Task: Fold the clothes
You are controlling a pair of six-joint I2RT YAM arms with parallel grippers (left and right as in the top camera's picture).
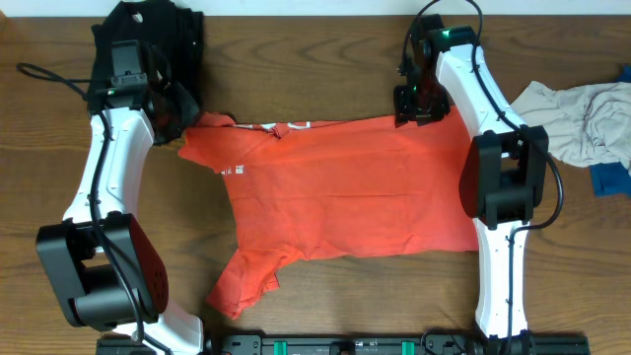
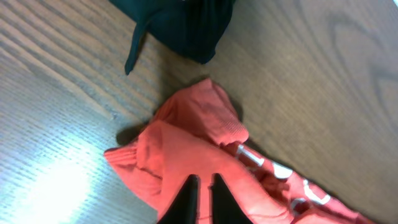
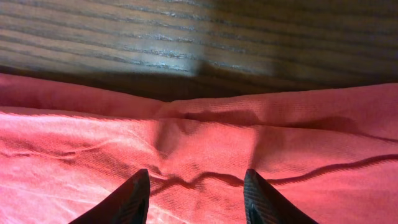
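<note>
Left gripper (image 2: pixel 204 179) hovers empty, nearly shut, above the shirt (image 1: pixel 345 187) corner; right gripper (image 3: pixel 195 174) hovers open over the hem, ready to grab.

A red-orange T-shirt (image 1: pixel 345 197) lies spread on the wooden table (image 1: pixel 325 59). A black garment (image 1: pixel 182 35) lies far left. A pale grey piece (image 1: pixel 582 123) and a blue piece (image 1: pixel 611 177) lie far right.

T-shirt (image 1: pixel 345 187): matt knit cloth. Table (image 1: pixel 296 59): grained wood, slight sheen. Arm shells (image 1: pixel 493 266): perhaps plastic.
</note>
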